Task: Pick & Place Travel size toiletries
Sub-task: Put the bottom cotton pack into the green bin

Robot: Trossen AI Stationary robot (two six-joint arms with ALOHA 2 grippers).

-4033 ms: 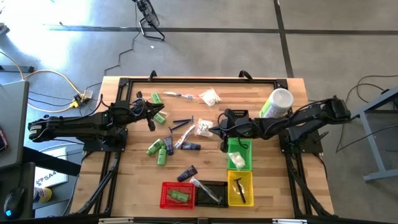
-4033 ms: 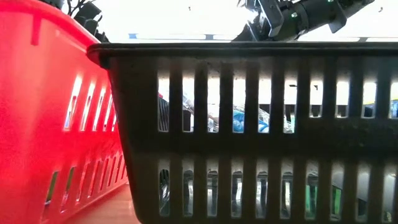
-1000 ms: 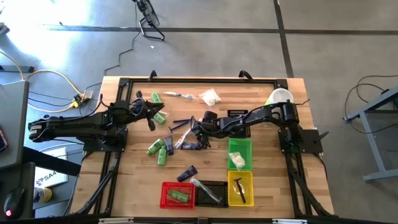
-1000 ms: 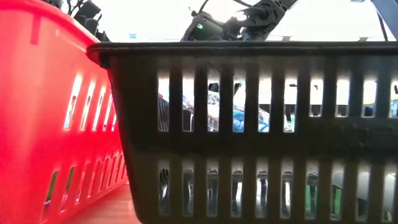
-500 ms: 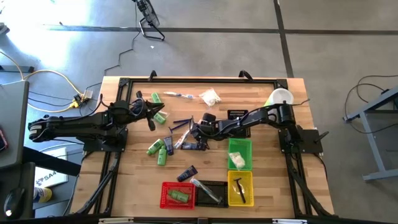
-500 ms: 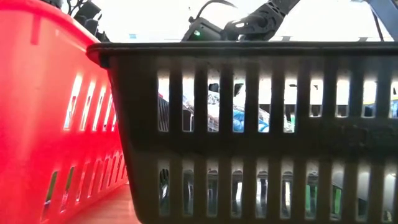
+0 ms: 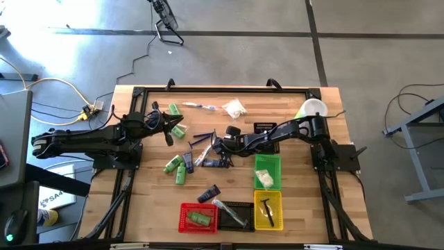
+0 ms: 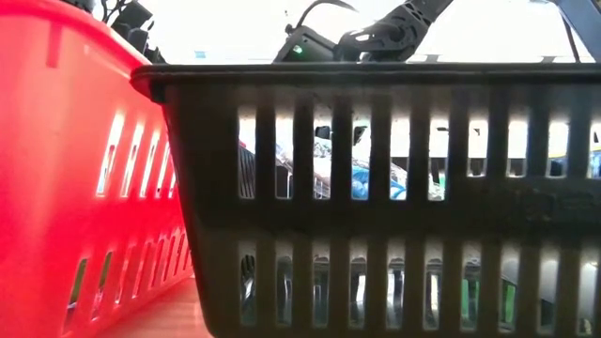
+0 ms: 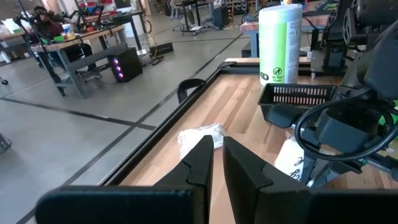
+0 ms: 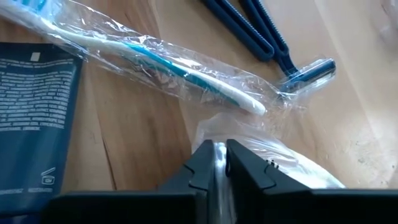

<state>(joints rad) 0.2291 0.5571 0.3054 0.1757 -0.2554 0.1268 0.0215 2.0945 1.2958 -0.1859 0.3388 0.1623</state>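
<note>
Toiletries lie scattered mid-table. They include a white packet (image 7: 226,144) in clear wrap (image 10: 286,165), a wrapped toothbrush (image 10: 168,65), a navy tube (image 10: 34,99), blue razors (image 10: 292,68) and green bottles (image 7: 177,167). My right gripper (image 7: 220,146) reaches in from the table's right and is shut on the packet (image 10: 219,158). My left gripper (image 7: 168,132) is shut and empty. It is held level above the table's left part (image 9: 217,162), apart from the items. My right gripper pinches the white packet by the crinkled clear wrap at its edge (image 10: 217,134), between its two fingers. The fingers slant down from the table's right side. The packet lies on the table.
Green (image 7: 267,171), yellow (image 7: 268,210), black (image 7: 232,215) and red (image 7: 198,217) baskets stand at the near right and hold a few items. A small black basket (image 7: 266,128) and a green-and-white canister (image 7: 310,111) stand at the far right. Another white packet (image 7: 234,107) lies at the far edge.
My right gripper has come down to the white packet and has shut on its wrap. The packet and the items around it have kept their places.
</note>
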